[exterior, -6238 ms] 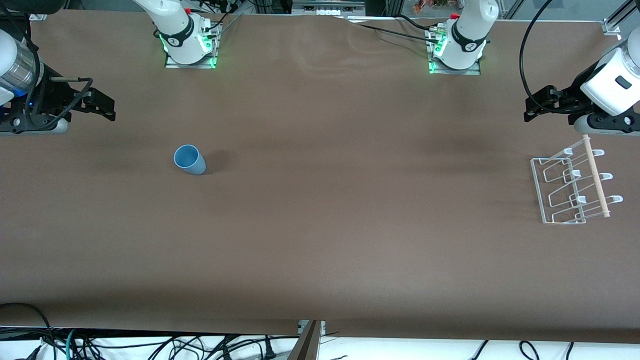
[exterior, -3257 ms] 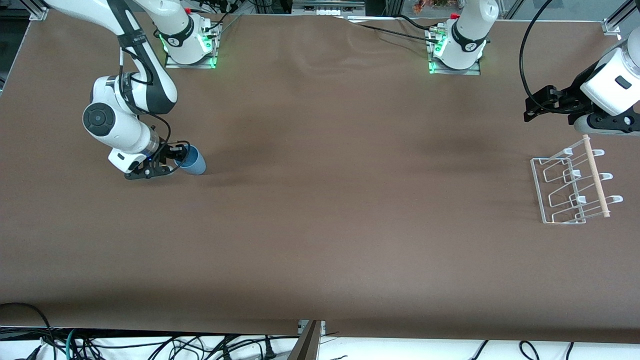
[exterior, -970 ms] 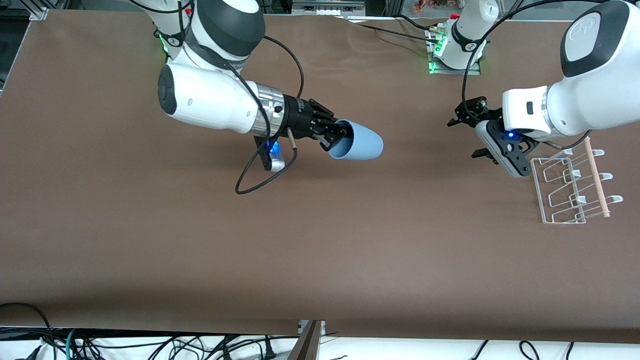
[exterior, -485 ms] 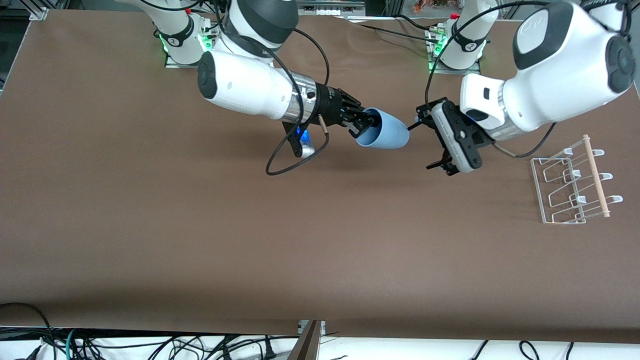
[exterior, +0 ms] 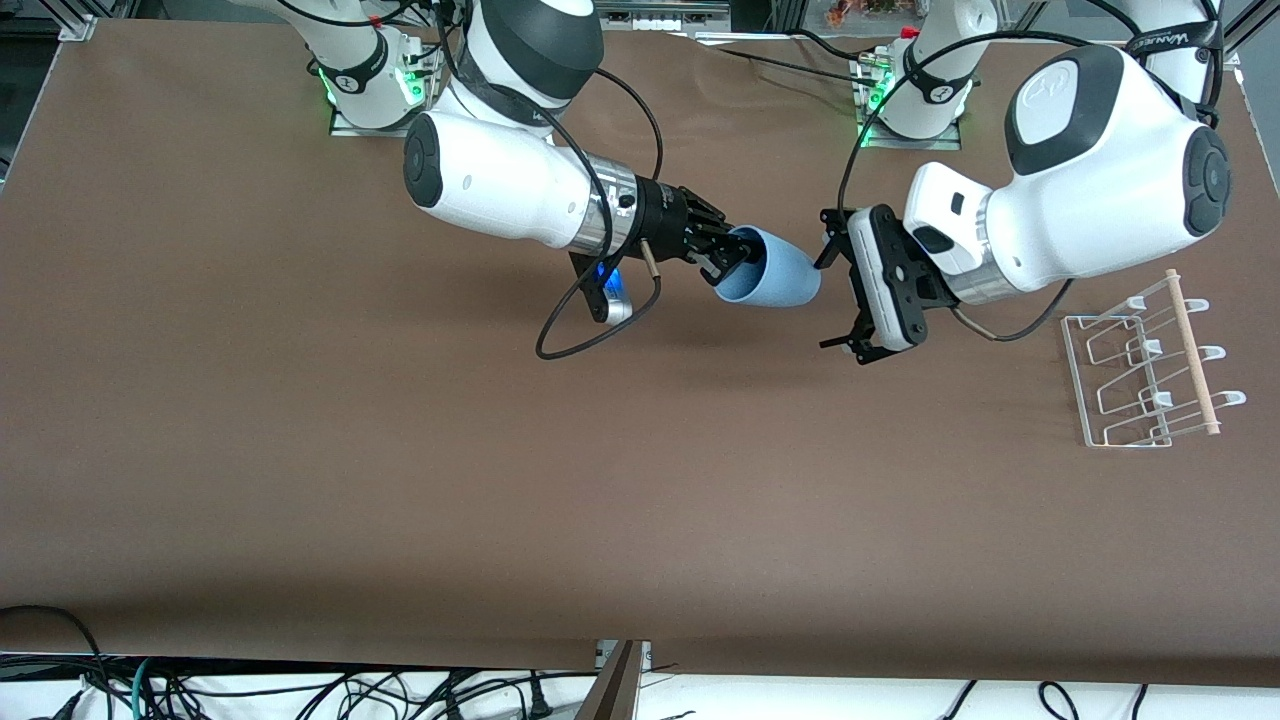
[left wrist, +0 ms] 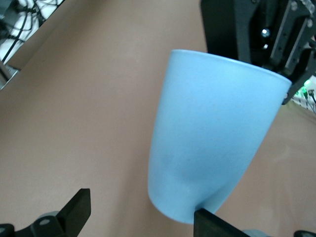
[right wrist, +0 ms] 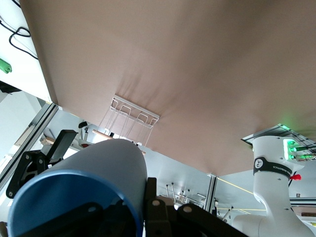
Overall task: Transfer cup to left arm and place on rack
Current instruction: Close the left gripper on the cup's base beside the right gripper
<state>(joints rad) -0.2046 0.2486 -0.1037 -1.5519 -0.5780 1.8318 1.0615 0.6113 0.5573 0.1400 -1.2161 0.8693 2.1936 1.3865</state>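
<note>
One small light-blue plastic tumbler (exterior: 768,280), held sideways over mid-table, rim clamped by the right gripper (exterior: 722,262). The left gripper (exterior: 835,292) sits spread wide at its base. One white wire rack (exterior: 1142,372) stands at the left arm's end.

Lt-blue cup (exterior: 768,280) held sideways midair; white wire rack (exterior: 1140,375) at left arm's table end.

cup (exterior: 775,279): plain light blue | rack (exterior: 1120,385): white wire, light wooden rod | table (exterior: 400,450): plain brown | left arm (exterior: 1090,190): white, dark grey cap | both grippers: black
</note>
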